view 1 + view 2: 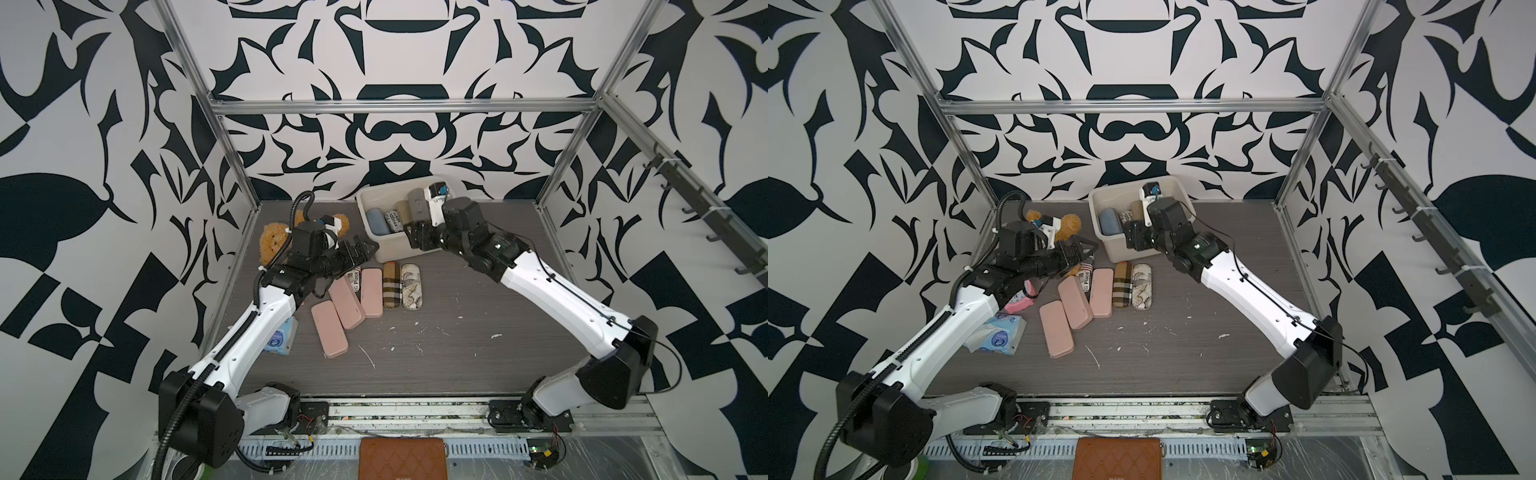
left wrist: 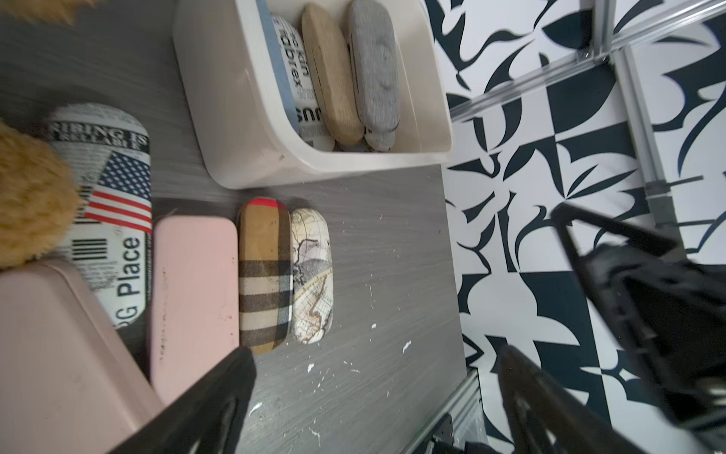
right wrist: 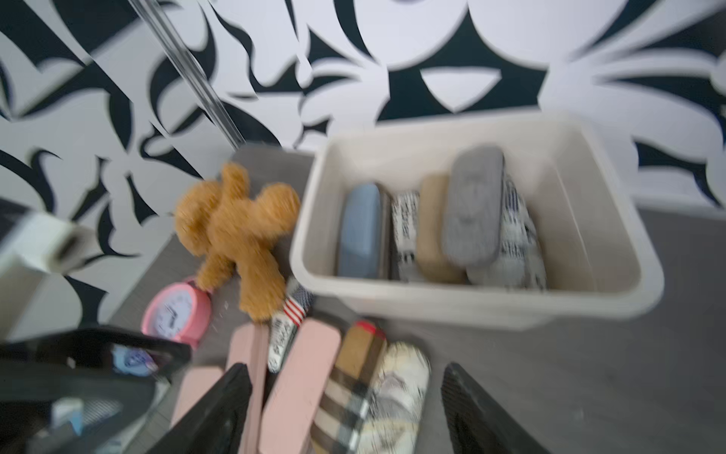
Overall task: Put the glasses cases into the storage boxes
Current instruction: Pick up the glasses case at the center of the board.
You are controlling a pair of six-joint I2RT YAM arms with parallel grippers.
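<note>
The cream storage box (image 1: 390, 249) stands at the back of the table and holds a blue case (image 3: 359, 232), a newspaper-print case (image 2: 292, 74), a tan case (image 2: 332, 78) and a grey felt case (image 3: 473, 208). In front of it lie three pink cases (image 1: 329, 328) (image 1: 347, 302) (image 1: 371, 292), a flag newspaper case (image 2: 114, 204), a plaid case (image 1: 391, 284) and a map-print case (image 1: 411, 286). My right gripper (image 3: 347, 408) hangs open and empty over the box's front wall, above the plaid and map cases. My left gripper (image 2: 373, 393) is wide open, holding nothing, left of the box.
A brown teddy bear (image 1: 1067, 226) and a pink alarm clock (image 3: 176, 314) lie at the back left under my left arm. A blue-white tissue packet (image 1: 998, 334) sits by the left edge. A brown quilted wallet (image 1: 403, 459) lies off the table's front rail.
</note>
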